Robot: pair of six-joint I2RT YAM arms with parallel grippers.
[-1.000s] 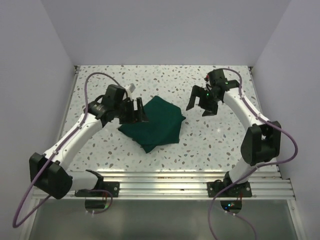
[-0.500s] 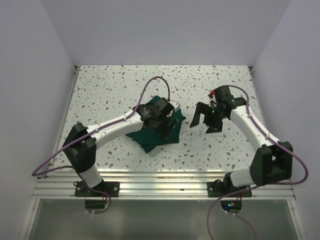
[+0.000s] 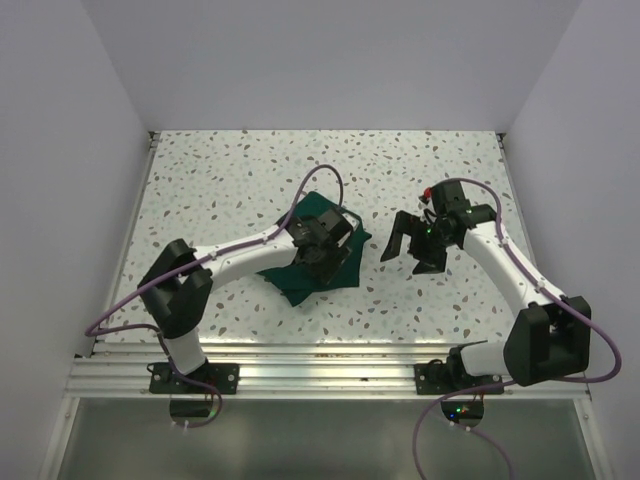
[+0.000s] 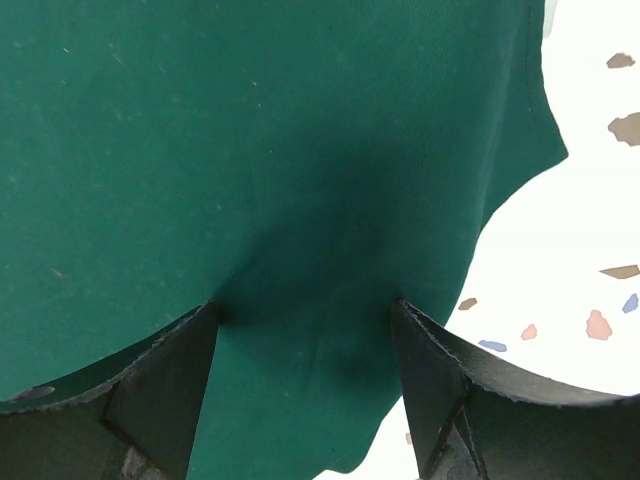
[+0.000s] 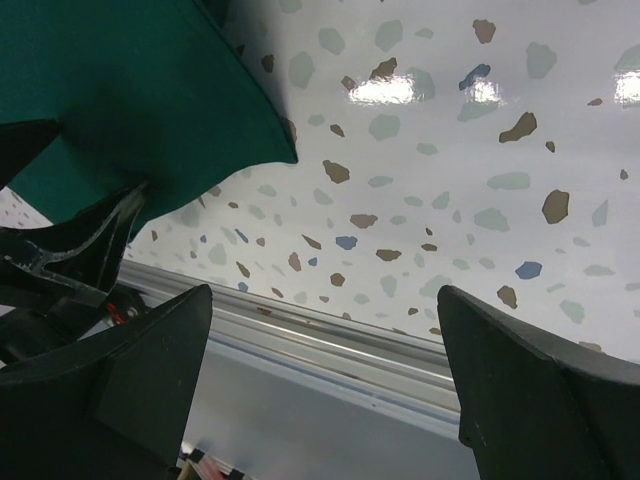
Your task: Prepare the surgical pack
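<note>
The surgical pack (image 3: 288,278) lies mid-table as a folded dark green bundle; whatever it wraps is hidden. My left gripper (image 3: 327,258) reaches over it from the left. In the left wrist view the green cloth (image 4: 250,150) fills most of the frame, and the left gripper (image 4: 305,310) is open, both fingertips (image 4: 200,325) resting on the cloth with a shallow dent between them. My right gripper (image 3: 410,254) hangs open to the right of the pack, apart from it. The right wrist view shows the pack's corner (image 5: 130,90) at upper left and nothing between that gripper's (image 5: 325,310) wide jaws.
The speckled table (image 3: 220,170) is bounded by white walls on three sides. An aluminium rail (image 3: 330,355) runs along the near edge and also shows in the right wrist view (image 5: 330,345). Purple cables loop off both arms.
The left arm swung from the pack's left side to over the bundle and settled on its right part. The right gripper drifted toward the near edge of the table.
</note>
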